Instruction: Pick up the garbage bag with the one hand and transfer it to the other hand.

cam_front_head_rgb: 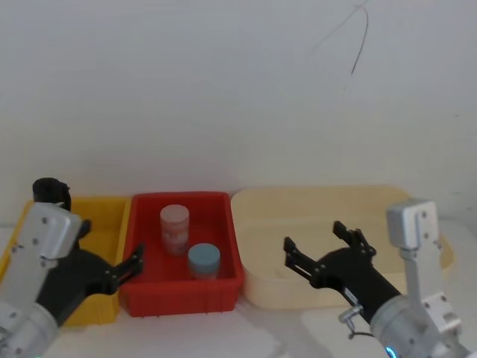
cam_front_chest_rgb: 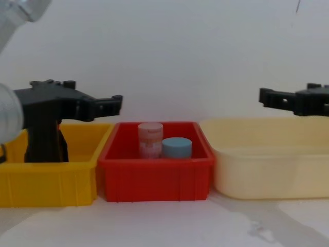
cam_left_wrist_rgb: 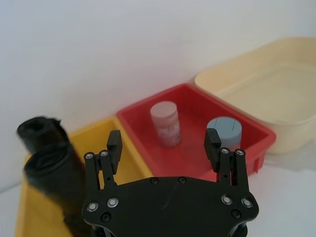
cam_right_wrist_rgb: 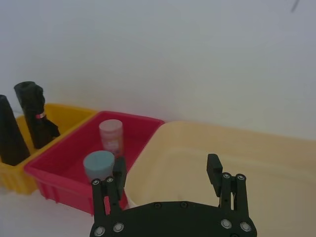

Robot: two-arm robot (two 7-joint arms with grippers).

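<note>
Wide: left claw (cam_left_wrist_rgb: 163,138), right claw (cam_right_wrist_rgb: 166,165) over cream tub (cam_right_wrist_rgb: 237,148) | right wrist view: red-marked garbage bag (cam_right_wrist_rgb: 37,123) in yellow bin (cam_right_wrist_rgb: 74,111)

- Red bin (cam_front_head_rgb: 182,297): holds a pink jar (cam_front_head_rgb: 174,228) and, nearer its front wall, a blue-lidded jar (cam_front_head_rgb: 203,260).
- Yellow bin (cam_front_head_rgb: 106,224): just left of the red bin.
- Cream tub (cam_front_head_rgb: 313,192): just right of the red bin.

Test-lab tabletop (cam_front_chest_rgb: 154,222), plastic bins (cam_front_chest_rgb: 154,180), bare wall (cam_front_chest_rgb: 169,56)

We see the black garbage bag (cam_right_wrist_rgb: 34,103) with its red mark (cam_right_wrist_rgb: 40,115), a yellow bin (cam_front_chest_rgb: 51,188) left, red bin (cam_front_chest_rgb: 154,181), cream tub (cam_front_chest_rgb: 267,177) right.
</note>
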